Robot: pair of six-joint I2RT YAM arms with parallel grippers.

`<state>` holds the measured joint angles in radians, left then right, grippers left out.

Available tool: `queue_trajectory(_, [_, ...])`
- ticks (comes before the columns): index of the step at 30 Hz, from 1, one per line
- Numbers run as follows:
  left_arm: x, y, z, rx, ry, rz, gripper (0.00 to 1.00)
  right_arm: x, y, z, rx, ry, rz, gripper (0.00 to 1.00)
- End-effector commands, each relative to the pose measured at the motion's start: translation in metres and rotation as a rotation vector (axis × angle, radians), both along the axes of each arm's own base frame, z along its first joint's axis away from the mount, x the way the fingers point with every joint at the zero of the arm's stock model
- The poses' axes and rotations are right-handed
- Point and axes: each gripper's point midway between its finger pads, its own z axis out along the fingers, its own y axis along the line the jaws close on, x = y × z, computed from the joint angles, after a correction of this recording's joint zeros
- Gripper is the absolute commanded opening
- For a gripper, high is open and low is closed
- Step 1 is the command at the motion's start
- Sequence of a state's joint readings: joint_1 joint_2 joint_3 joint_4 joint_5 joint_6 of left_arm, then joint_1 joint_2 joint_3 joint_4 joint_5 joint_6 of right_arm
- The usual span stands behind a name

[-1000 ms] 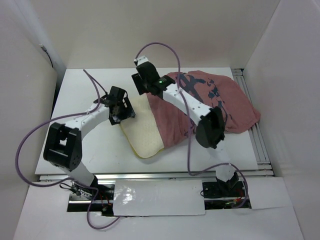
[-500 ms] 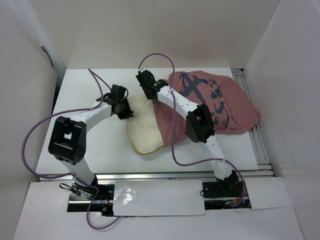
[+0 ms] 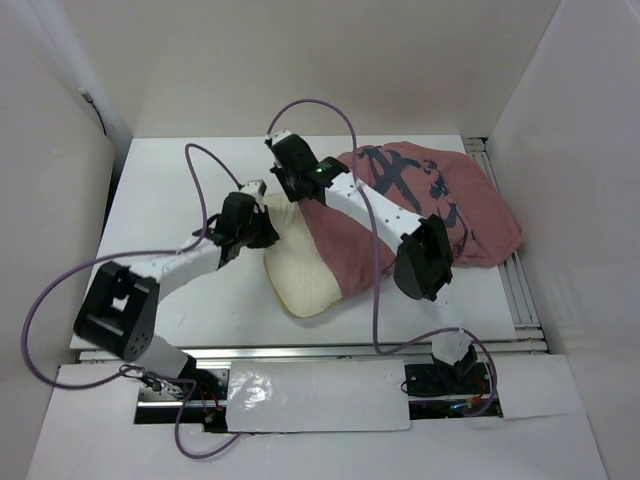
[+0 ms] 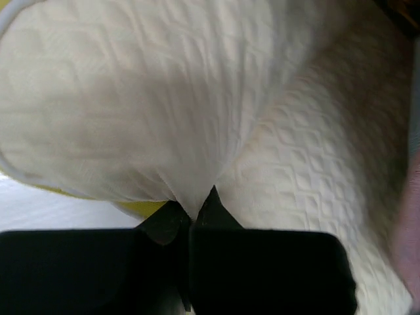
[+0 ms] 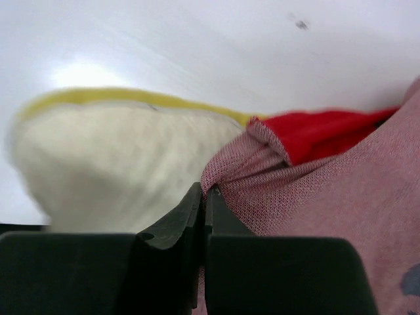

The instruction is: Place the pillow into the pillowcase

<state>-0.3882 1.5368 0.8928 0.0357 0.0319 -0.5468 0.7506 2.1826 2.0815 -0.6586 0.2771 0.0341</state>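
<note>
Lying mid-table (image 3: pixel 150 200), the pillow (image 3: pixel 300 275) is cream, quilted and yellow-piped, and its 3 o'clock part is covered by the dusty pink knit pillowcase (image 3: pixel 470 215). The left gripper (image 4: pixel 195 209) is clamped on a pinch of pillow cover; the weave is legible only at that wrist. The right gripper (image 5: pixel 203 195) is closed on the pillowcase hem at the pillow's 12 o'clock end. Only its camera shows the red lining; only overhead shows more than a bit of the dark calligraphy.
</note>
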Motion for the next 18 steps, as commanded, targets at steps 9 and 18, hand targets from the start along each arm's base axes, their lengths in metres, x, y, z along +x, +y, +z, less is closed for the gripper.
queue_trajectory(9, [-0.09, -0.048, 0.197, -0.202, -0.945, -0.418, 0.0, -0.165, 0.066, 0.179, 0.48, -0.045, 0.577, 0.0])
queue_trajectory(18, [-0.182, -0.049, 0.258, -0.29, -1.258, -0.69, 0.0, -0.16, 0.056, 0.202, 0.515, -0.098, 0.439, 0.0])
